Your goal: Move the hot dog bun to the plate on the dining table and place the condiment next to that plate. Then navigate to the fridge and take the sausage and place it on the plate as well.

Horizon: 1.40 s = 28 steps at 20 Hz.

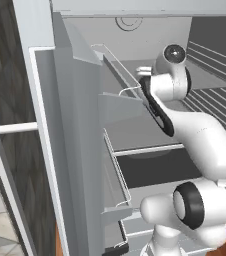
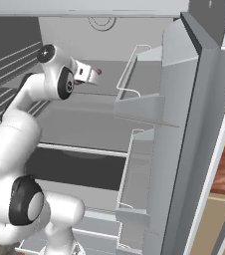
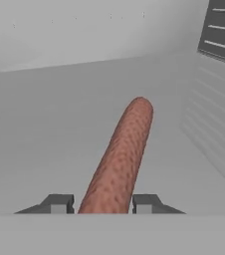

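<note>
The sausage (image 3: 122, 154), a slender reddish-brown cylinder, lies on a grey shelf (image 3: 35, 129) inside the open fridge (image 1: 75, 150) and points away from the hand. My gripper (image 3: 102, 203) is shut on its near end, one dark fingertip (image 3: 58, 203) pressing on each side. In the right base view the gripper (image 2: 91, 73) reaches into the upper shelf, and a bit of the sausage (image 2: 99, 71) pokes out beyond it. From the left base view the hand (image 1: 145, 71) sits at the same upper shelf level. The bun, plate, condiment and dining table are out of view.
The fridge door (image 2: 184, 124) stands open with its racks (image 2: 139, 107) close beside the arm. Lower shelves (image 1: 150, 150) and a ribbed side wall (image 3: 219, 35) bound the compartment. A bar handle (image 1: 15, 128) juts out on the left.
</note>
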{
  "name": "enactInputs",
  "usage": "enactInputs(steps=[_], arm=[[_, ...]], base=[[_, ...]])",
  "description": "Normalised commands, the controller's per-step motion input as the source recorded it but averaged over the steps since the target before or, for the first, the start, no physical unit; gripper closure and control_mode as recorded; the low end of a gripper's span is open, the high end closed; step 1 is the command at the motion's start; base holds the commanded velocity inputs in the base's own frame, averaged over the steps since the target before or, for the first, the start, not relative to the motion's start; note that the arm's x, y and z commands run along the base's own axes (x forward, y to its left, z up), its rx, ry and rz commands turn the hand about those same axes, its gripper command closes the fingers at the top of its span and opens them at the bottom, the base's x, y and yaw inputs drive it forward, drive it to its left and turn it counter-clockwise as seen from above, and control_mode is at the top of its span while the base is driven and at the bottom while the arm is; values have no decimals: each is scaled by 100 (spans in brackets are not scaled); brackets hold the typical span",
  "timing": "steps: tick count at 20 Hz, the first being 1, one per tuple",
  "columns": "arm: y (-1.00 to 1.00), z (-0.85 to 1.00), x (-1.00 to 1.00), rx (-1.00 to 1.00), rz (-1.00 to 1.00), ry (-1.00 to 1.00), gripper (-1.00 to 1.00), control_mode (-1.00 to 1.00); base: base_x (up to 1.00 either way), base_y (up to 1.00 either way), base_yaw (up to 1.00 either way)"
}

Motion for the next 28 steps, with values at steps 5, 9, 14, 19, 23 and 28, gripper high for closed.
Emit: enactInputs(steps=[5, 9, 14, 19, 23, 28], arm=[[-1, 14, -100, 0, 6, -1, 100, -100], [0, 25, -100, 0, 5, 6, 100, -100], [0, 0, -100, 0, 4, 22, 100, -100], [2, -7, -100, 0, 1, 27, 100, -100], [4, -30, -100, 0, 2, 18, 100, -100], [0, -38, -75, 0, 6, 10, 100, -100]], base=[[0, 0, 0], [0, 0, 0], [0, 0, 0], [0, 0, 0], [0, 0, 0], [0, 0, 0]])
